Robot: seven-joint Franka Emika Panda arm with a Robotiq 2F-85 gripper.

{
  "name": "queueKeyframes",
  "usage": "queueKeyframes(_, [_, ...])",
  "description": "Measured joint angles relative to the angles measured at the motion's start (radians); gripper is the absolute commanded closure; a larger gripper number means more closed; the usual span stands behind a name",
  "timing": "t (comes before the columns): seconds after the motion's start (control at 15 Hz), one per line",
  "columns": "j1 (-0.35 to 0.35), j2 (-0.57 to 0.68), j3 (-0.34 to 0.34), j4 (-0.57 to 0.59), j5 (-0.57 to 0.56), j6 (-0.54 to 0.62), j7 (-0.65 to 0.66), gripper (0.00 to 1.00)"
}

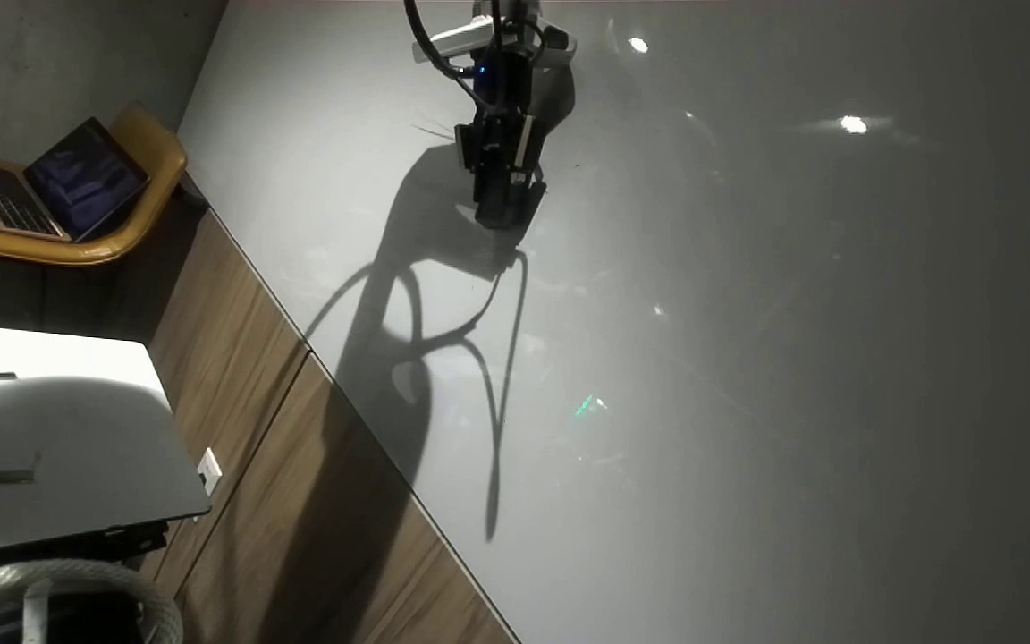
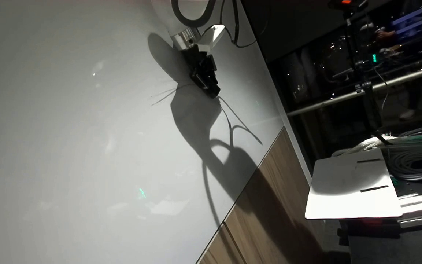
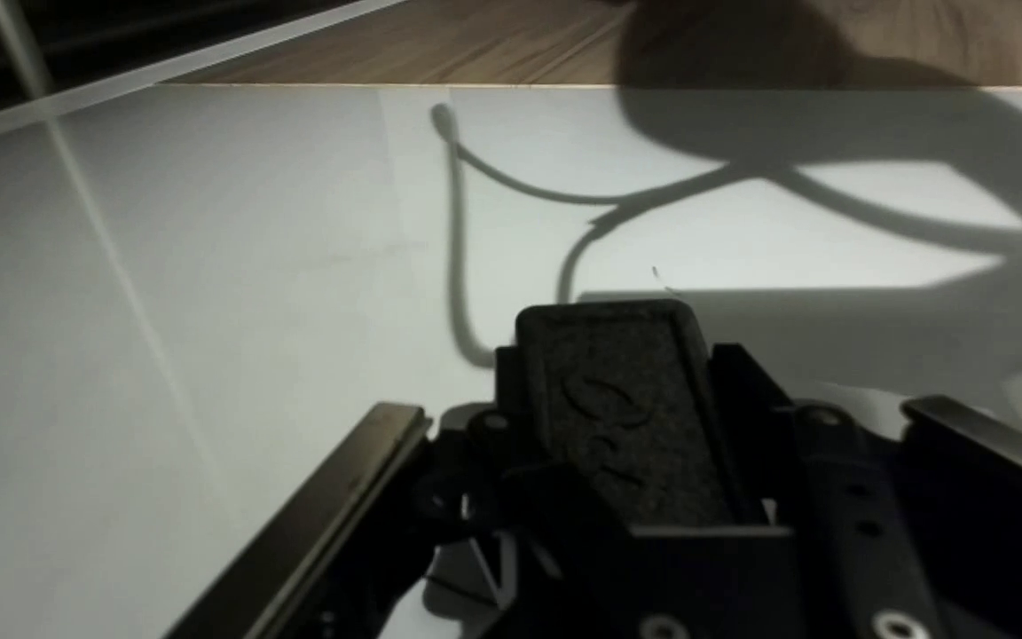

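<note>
Wrist view: found the claw (image 3: 619, 390) pinching a dark block (image 3: 635, 435), with black fingers (image 3: 742, 399) pressed to opposite sides and the far end jutting past the tips. Located the block over the white board (image 3: 280, 293), inward from the corner between wood-side edge and pale-trimmed side edge. Could not tell contact with the board from a gap.

Judged a firm, centred squeeze most important, without letting the block twist or creep. Seemed best handled with slow moves, light even pressure, and the far end kept square to the board. Looked likely to tip under a hard shove, given the overhang.

Noted grainy, felt-like skin on the block, rounded corners, an oval and short strokes cut into the face; could not read them.

Outward: spotted thin dark lines (image 2: 165, 96) near the claw, pen or hair uncertain. Found the board hard-looking and glossy, catching bright glints (image 1: 853, 124) and a green streak (image 1: 584, 405). Traced a shadow (image 1: 372, 376) with cable loops across the wood-side edge onto straight-grained brown wood panels (image 1: 220, 304). Farther off, recorded a smooth, slotted white plate (image 2: 343, 200) and a curved tan chair (image 1: 157, 152) carrying an open laptop (image 1: 90, 183).
</note>
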Motion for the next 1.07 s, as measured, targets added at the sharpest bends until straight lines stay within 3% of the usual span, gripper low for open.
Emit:
queueKeyframes(0.53, [-0.026,-0.051,0.014,-0.006,-0.022,0.064,0.006,0.67])
queueKeyframes(1.07, [-0.004,-0.027,0.128,0.081,-0.022,0.000,0.014,0.66])
